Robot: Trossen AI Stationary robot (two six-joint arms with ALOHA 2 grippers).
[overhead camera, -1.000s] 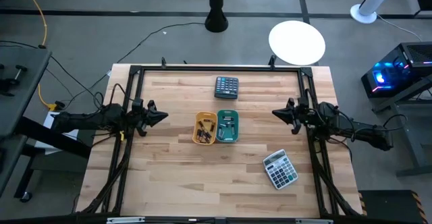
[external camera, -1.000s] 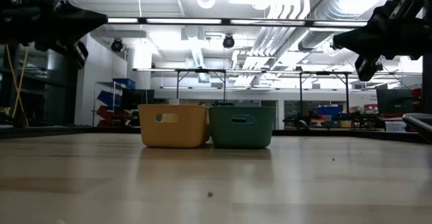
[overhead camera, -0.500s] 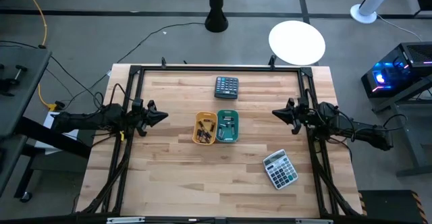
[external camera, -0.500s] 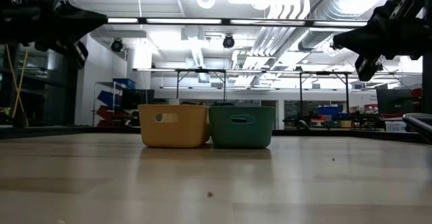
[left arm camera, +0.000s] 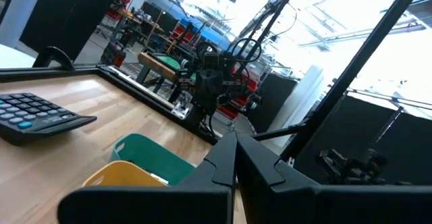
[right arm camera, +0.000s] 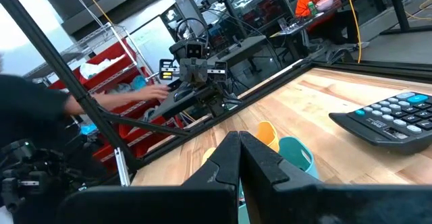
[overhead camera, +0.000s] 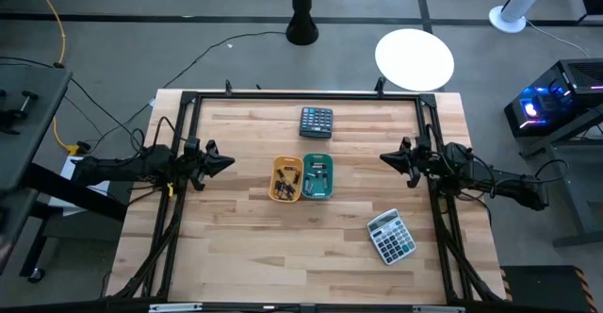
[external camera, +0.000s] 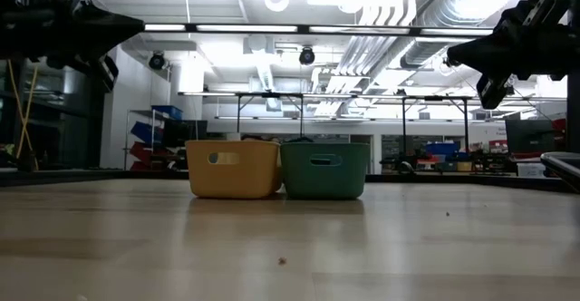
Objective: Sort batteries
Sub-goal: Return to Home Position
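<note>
Several small batteries lie inside a yellow bin and a green bin that stand side by side at the table's middle; both bins show in the low view. My left gripper hovers shut and empty above the table's left side, pointing at the bins. My right gripper hovers shut and empty above the right side, also pointing at the bins. In each wrist view the shut fingertips meet in front of the bins.
A dark calculator lies at the far middle of the table, and a grey calculator lies at the near right. A person's arm shows in the room behind the left arm in the right wrist view.
</note>
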